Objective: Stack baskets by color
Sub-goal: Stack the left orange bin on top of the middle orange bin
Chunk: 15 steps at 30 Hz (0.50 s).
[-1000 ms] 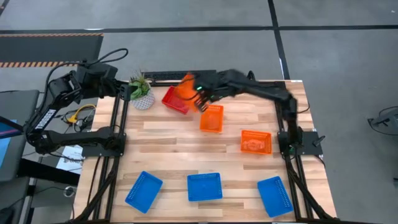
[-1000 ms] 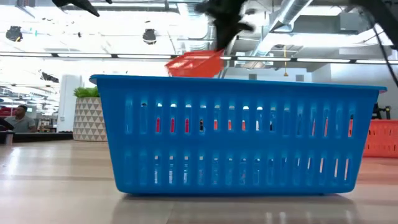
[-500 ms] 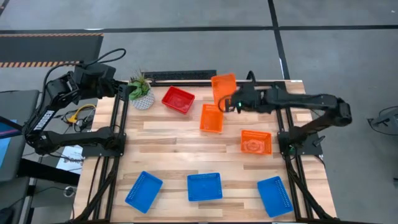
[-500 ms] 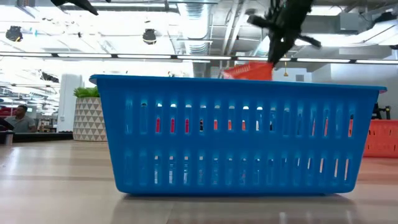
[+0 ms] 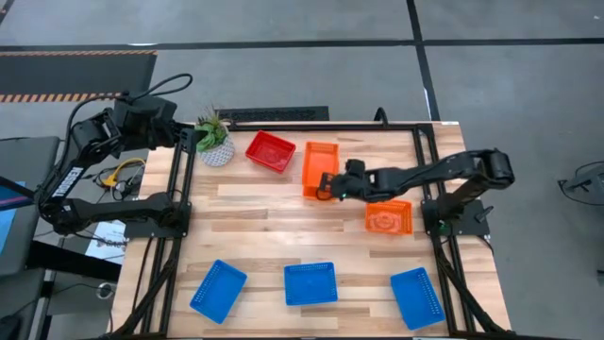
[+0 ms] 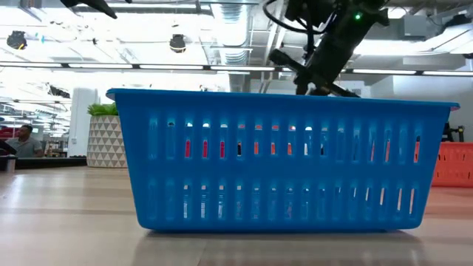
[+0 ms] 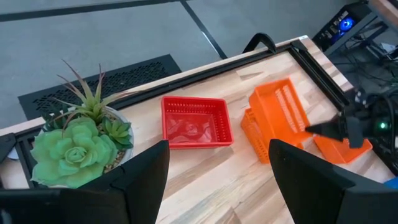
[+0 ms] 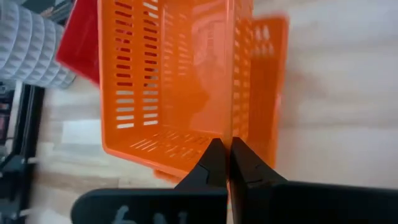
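The right gripper [image 5: 326, 186], fingers pinching its rim, had lowered the orange basket [image 5: 321, 162] onto another; orange stacking was underway.

text: none legible | labels: none | signs: none | numbers: none

Blue basket [image 6: 284, 159] up close, dark arm [image 6: 325, 44] above, potted plant [image 6: 106, 137]

Grey concrete floor [image 5: 283, 66] — bright ceiling lights [image 6: 177, 43] overhead.
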Available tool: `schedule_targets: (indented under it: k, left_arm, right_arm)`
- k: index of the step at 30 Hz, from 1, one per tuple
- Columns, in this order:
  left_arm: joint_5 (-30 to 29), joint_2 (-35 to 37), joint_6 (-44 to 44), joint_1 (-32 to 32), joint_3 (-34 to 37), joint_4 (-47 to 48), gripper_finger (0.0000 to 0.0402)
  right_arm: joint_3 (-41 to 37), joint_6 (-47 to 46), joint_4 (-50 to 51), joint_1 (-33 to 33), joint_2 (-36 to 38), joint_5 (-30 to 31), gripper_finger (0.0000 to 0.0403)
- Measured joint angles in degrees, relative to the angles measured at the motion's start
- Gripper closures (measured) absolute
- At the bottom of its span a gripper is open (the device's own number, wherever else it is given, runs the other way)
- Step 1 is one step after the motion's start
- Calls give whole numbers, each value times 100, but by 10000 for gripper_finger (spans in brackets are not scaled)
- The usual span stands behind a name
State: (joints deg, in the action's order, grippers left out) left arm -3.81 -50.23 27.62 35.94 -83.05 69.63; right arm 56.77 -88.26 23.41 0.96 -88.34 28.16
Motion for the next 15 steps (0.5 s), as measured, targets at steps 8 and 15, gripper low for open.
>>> schedule_targets:
  k: [8, 15]
  left_arm:
    - [-2, -1, -49, -1, 0, -4, 139]
    - [-3, -1, -57, 1, 0, -7, 139]
  right_arm:
    - [-1, -918, 362, -456, -480, 24, 395]
    - [2, -748, 351, -371, -577, -282, 341]
